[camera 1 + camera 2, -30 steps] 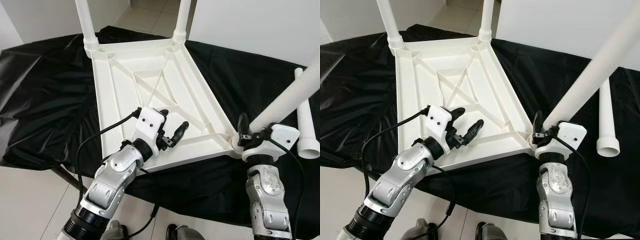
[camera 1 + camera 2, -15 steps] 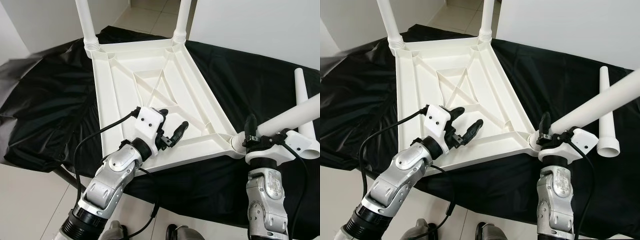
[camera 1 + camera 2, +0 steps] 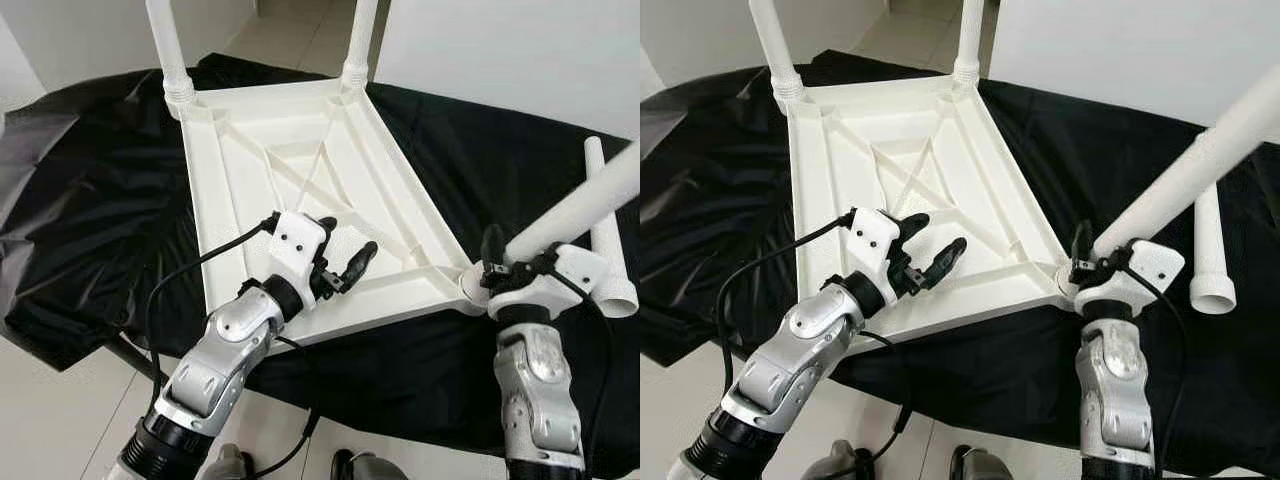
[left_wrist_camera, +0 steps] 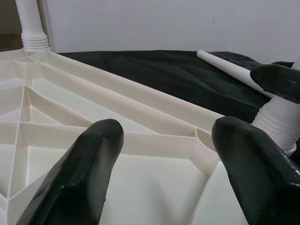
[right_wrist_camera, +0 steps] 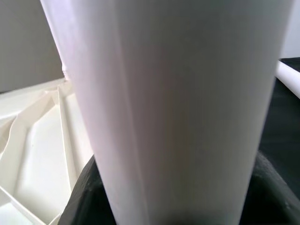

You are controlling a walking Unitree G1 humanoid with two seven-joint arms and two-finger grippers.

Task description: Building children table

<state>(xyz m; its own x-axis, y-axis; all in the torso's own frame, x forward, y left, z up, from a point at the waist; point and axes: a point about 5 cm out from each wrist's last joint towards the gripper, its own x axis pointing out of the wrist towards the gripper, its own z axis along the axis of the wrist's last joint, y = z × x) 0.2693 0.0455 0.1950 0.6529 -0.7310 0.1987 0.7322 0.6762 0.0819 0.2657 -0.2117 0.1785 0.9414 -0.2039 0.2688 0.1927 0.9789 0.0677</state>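
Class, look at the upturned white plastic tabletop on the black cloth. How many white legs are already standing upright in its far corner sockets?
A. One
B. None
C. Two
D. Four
C: two upright white plastic legs stand in the far corners of the upturned white plastic tabletop, while the right end effector holds a third tilted leg at the near corner.

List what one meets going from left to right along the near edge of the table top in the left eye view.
Left gripper with open black fingers → right gripper clamped on the tilted white plastic leg → loose white plastic leg on black cloth.
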